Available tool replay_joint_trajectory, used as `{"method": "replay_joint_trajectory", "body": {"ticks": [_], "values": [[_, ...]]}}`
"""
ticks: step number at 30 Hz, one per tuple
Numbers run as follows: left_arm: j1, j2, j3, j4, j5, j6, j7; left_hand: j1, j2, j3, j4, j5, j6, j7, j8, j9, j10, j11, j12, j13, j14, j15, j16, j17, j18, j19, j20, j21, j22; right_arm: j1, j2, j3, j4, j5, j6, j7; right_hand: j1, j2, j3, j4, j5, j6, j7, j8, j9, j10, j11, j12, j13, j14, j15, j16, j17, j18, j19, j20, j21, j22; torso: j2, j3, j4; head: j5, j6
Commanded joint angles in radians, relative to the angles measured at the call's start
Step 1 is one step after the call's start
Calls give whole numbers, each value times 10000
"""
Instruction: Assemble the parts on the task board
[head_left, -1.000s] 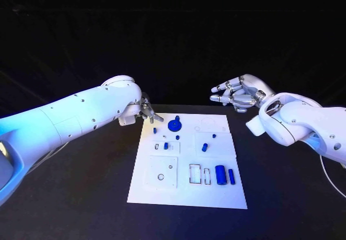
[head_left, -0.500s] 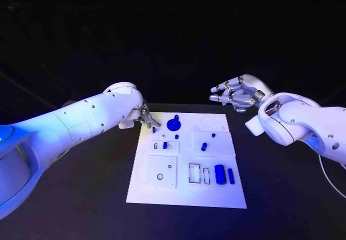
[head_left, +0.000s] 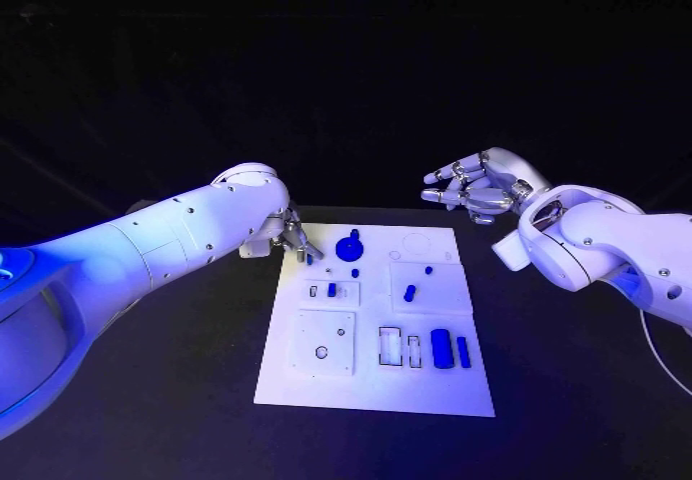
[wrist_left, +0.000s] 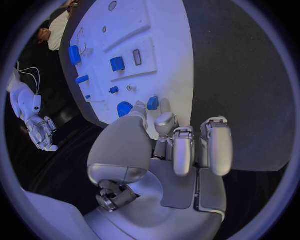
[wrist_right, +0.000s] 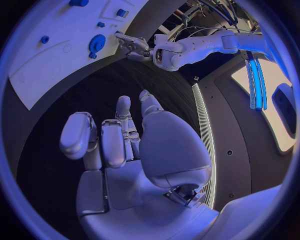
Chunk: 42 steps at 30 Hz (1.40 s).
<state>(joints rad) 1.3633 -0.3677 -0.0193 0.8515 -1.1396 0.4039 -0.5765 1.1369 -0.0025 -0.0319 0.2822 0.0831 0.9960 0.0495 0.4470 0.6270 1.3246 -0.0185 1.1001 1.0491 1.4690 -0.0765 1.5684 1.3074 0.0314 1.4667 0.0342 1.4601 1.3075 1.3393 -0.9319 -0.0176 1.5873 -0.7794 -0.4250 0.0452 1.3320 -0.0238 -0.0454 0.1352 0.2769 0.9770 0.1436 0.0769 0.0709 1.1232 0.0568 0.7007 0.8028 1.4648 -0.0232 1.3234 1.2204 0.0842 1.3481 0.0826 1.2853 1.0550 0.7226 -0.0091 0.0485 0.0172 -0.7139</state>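
1. Parts sit spread over the white task board (head_left: 378, 330), which lies flat in the middle of the black table (head_left: 577, 380): a round blue knob-like piece (head_left: 348, 247) near the far edge, small blue pegs (head_left: 408, 293) around the middle, and two upright blue blocks (head_left: 441, 348) beside a slotted frame at the near right. Spaced apart like this, each piece can probably be reached without knocking its neighbour.

2. The left hand (head_left: 293, 238) hangs over the board's far left corner with its fingertips (wrist_left: 154, 103) down at a small blue piece (wrist_left: 152, 103) close to the round one. In the left wrist view a fingertip sits just beside or on that piece; whether it is actually pinched cannot be told from these pictures. The low, pointed posture suggests a pick or a nudge of that small part is the step in hand.

3. The right hand (head_left: 476, 185) is raised beyond the board's far right corner, well apart from every part, fingers loosely spread and holding nothing. The right wrist view shows the same hand (wrist_right: 119, 145) empty above dark table, likely parked clear so the left arm has room.

4. Most recesses on the board look unfilled, so assembly seems at an early stage.
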Motion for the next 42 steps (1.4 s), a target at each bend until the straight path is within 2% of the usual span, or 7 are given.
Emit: {"method": "replay_joint_trajectory", "body": {"ticks": [1,7,14,25,38,41,42], "values": [[0,11,2,16,232,359,15,188,51,-11,-73,4,86,-21,82,40,75,-41,40,15,1018,-41,24,2634,52,360,-28,38,1285,-7,26,0,-16,-24,85,65,103,12,-52,11,45,-47,10,-11,-10,-45,-10,-34,-8,267,8,-70,-9,181,-46,-14,-30,-8,4,-1,-4,11,16],[0,-27,1,26,259,143,29,453,189,47,-161,12,97,-49,173,123,69,-68,31,1,1018,-66,24,2634,60,345,-55,10,1260,-20,67,-3,-59,-20,89,73,103,12,-52,11,45,-47,10,-11,-10,-45,-10,-34,-8,267,8,-70,-9,181,-46,-14,-30,-8,11,-2,1,2,62],[0,-35,1,50,324,-183,99,599,298,93,-208,16,89,-63,247,201,72,-81,37,1,1018,-78,24,2634,61,343,-69,4,1259,-38,101,-7,-89,-18,95,79,103,12,-52,11,45,-47,10,-11,-10,-45,-10,-34,-8,267,8,-70,-9,181,-46,-14,-30,-8,7,-1,-3,16,-4],[1,-36,2,62,451,-257,86,554,260,19,-167,-3,92,-69,315,270,85,-87,63,21,1018,-86,24,2634,55,356,-77,20,1284,-45,110,-9,-100,-18,91,85,106,15,-54,11,45,-47,10,-10,-10,-46,-10,-33,-10,265,8,-74,-14,181,-47,-14,-33,-12,7,10,-5,12,-26],[1,-43,2,31,519,-99,23,633,241,-16,-200,5,91,-98,419,376,87,-108,71,21,1018,-99,24,2634,53,359,-89,22,1293,-46,110,-10,-100,-20,106,77,115,25,-60,12,46,-45,10,-7,-9,-47,-9,-31,-14,263,8,-87,-28,183,-51,-13,-41,-22,5,1,-4,14,-52],[1,-40,2,28,565,-134,19,781,338,52,-267,21,59,-117,473,444,87,-124,77,23,1018,-113,24,2634,53,359,-101,20,1297,-46,110,-10,-102,-20,113,74,125,30,-62,9,45,-43,10,-6,-8,-48,-10,-30,-17,262,8,-92,-31,183,-51,-13,-44,-24,9,-1,2,13,-53],[1,-40,2,29,585,-171,21,969,448,172,-364,43,32,-141,489,471,84,-145,75,21,1018,-127,24,2634,54,358,-109,19,1297,-46,112,-11,-104,-20,118,73,125,30,-62,9,45,-43,10,-6,-8,-48,-10,-30,-17,262,8,-92,-31,183,-51,-13,-44,-24,7,-1,0,13,-57]]}}
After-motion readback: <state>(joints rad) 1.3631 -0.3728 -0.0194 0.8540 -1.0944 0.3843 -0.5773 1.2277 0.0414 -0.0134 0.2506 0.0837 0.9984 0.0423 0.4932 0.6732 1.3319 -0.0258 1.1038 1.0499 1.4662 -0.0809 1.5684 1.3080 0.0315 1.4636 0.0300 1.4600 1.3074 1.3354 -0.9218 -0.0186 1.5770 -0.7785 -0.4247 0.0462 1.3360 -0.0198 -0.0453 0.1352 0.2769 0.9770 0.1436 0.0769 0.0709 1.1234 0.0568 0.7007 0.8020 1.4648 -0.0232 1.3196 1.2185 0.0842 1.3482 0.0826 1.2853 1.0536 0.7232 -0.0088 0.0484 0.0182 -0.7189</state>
